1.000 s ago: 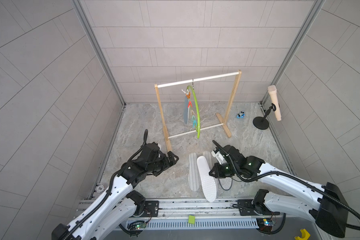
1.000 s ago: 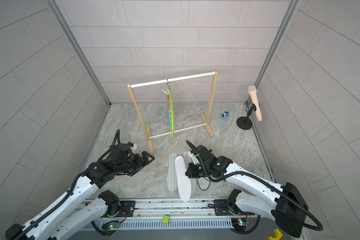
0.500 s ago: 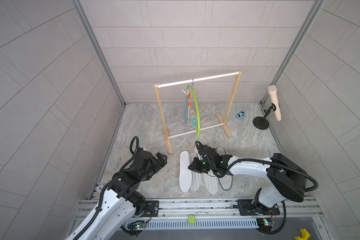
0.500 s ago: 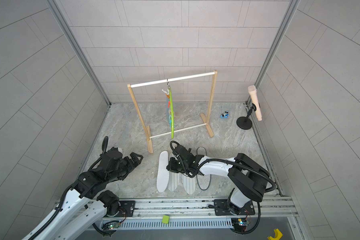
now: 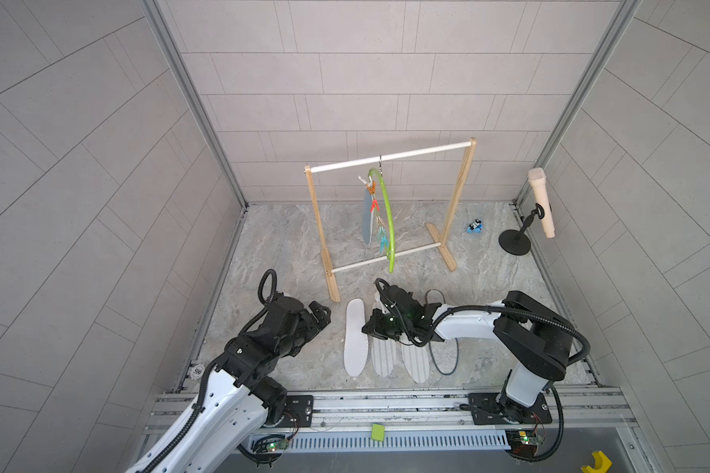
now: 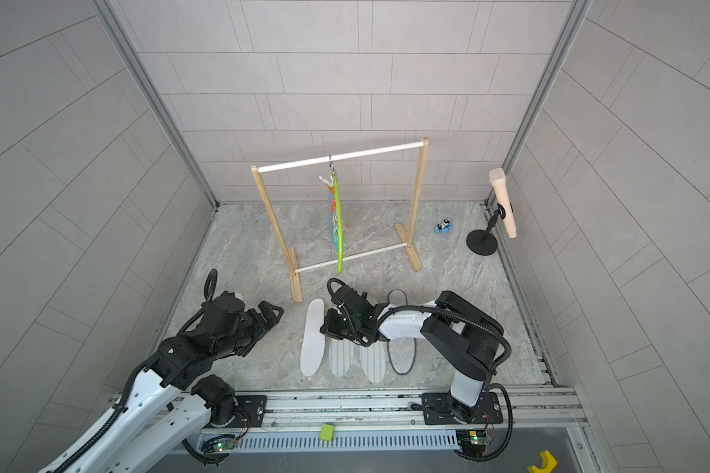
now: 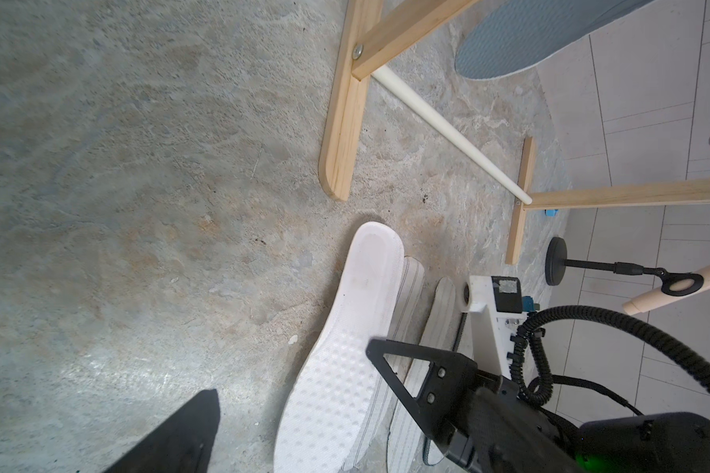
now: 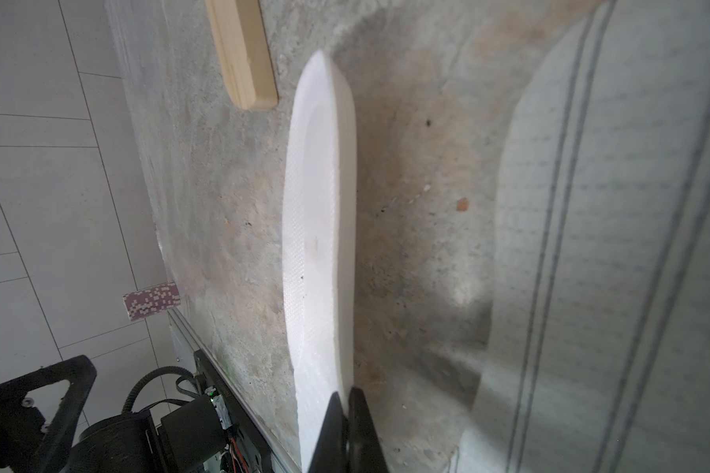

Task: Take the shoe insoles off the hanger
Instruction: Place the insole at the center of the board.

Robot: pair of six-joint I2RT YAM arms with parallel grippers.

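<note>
Closest, by the rail: left gripper [image 5: 322, 315], wide open, holding nothing, low over bare floor [image 5: 263, 262]. Next to it: right gripper [image 8: 346, 395], squeezed tight shut, tips pinching the long edge of the white dotted insole [image 5: 354, 340]. Grabbing, not only touching.

Flat on the floor in a row, in both top views: white dotted insole, then the striped insoles [image 5: 383, 358], then the grey insole with a black edge [image 5: 443, 358]. Right arm [image 5: 468, 319] stretched over the tops of the last three. Four down so far, by the look of it.

Farther back: wooden rack [image 5: 319, 229]. Hooked on its top rod, the green hanger [image 5: 390, 221], turned edge-on. Pinned to it by a peg, hanging straight down: the blue-grey insole [image 5: 367, 223]. Still up there, so not done yet. Hard to tell about any more behind it.

Farthest, in the corner: small blue thing [image 5: 475, 226] and black stand [image 5: 514, 242], well apart from everything.

Things to watch out for:
- Letting go of the white dotted insole carelessly. Could slide it away or flip it over.
- Lifting the right arm carelessly. Could drag the striped insoles along.
- Tugging the blue-grey insole too hard against the peg. Could swing the green hanger, pop its hook off the rod, or tip the wooden rack.
- Reaching past the rack's foot too low. Could bump it.
</note>
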